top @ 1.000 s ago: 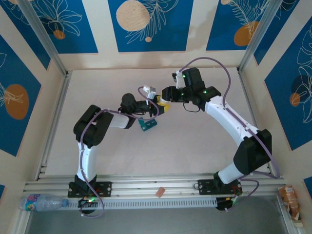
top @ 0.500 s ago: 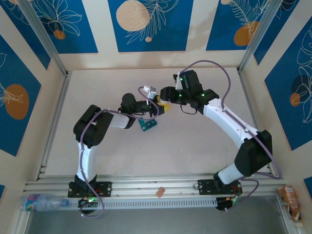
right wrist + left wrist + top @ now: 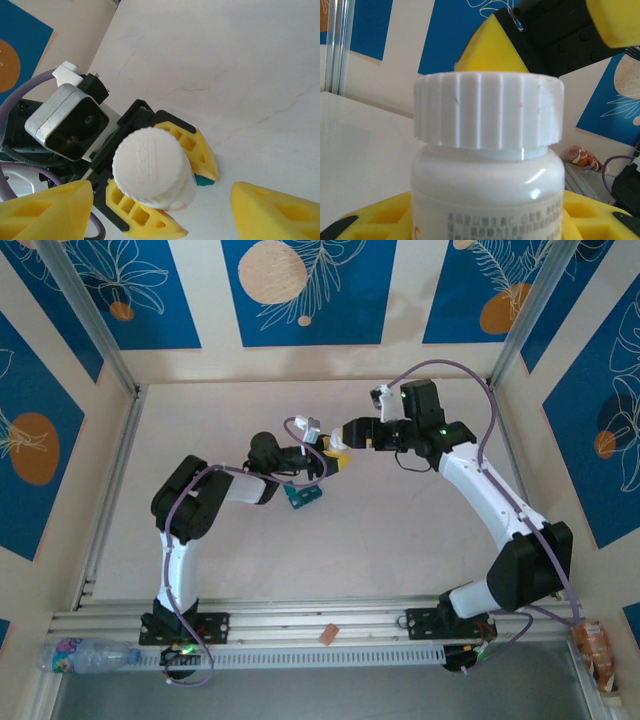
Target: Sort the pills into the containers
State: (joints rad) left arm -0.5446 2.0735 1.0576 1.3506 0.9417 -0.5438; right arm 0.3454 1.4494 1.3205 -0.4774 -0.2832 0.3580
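My left gripper [image 3: 333,460] is shut on a small white bottle [image 3: 487,190] and holds it upright above the table; its ribbed white cap [image 3: 150,167] is on. The left gripper's yellow fingers [image 3: 195,150] clamp the bottle's body from both sides. My right gripper [image 3: 350,434] stands open just right of the cap, its yellow fingertips [image 3: 50,212] apart from it on either side. The teal pill box, the containers [image 3: 303,496], lies on the table just below the left gripper; a teal sliver of it [image 3: 202,180] peeks out behind the bottle. The pills are out of view.
Aluminium rails [image 3: 300,620] run along the table's near edge. A plastic water bottle [image 3: 85,652] lies at the front left and a snack packet [image 3: 595,645] at the front right. Bare tabletop [image 3: 400,540] spreads around the arms.
My right gripper has opened and drawn back to the right, away from the bottle's cap. The left gripper and the bottle have stayed where they were.
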